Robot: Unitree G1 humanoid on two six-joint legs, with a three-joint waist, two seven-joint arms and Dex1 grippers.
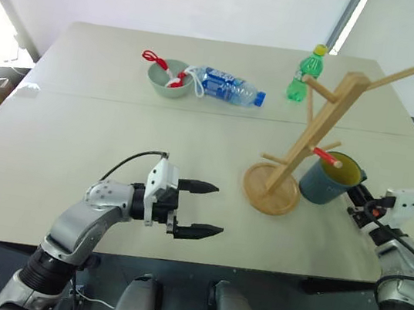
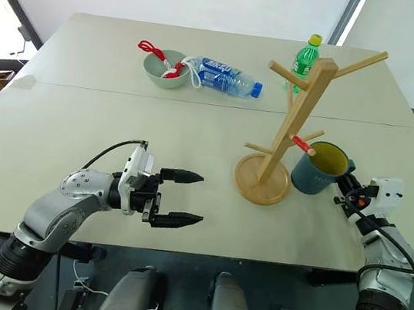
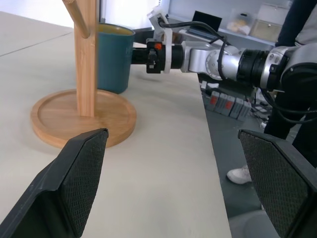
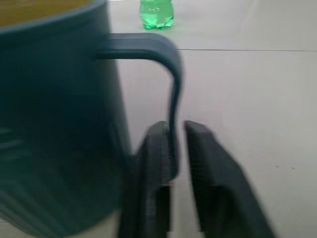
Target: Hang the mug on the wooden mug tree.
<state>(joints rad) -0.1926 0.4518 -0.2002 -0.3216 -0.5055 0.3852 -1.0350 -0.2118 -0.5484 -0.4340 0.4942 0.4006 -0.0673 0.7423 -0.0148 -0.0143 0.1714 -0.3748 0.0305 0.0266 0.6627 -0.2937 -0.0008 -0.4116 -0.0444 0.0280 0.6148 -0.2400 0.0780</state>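
Observation:
The blue-grey mug point(image 1: 328, 181) with its yellow-green inside stands upright on the table, just right of the wooden mug tree point(image 1: 314, 128) and touching or nearly touching its round base point(image 1: 270, 189). A red-tipped peg point(image 1: 324, 155) reaches over the mug's rim. My right gripper point(image 4: 177, 129) comes in level from the right and is shut on the mug's handle point(image 4: 173, 84), one finger on each side of the thin loop. My left gripper point(image 1: 219, 211) hovers open and empty over the front of the table, left of the tree, pointing toward it.
At the back stand a sage-green bowl point(image 1: 168, 79) holding a red and white item, a clear water bottle point(image 1: 229, 86) lying on its side, and a green bottle point(image 1: 306, 75) upright behind the tree. The table's right edge point(image 3: 208, 124) runs close by my right arm.

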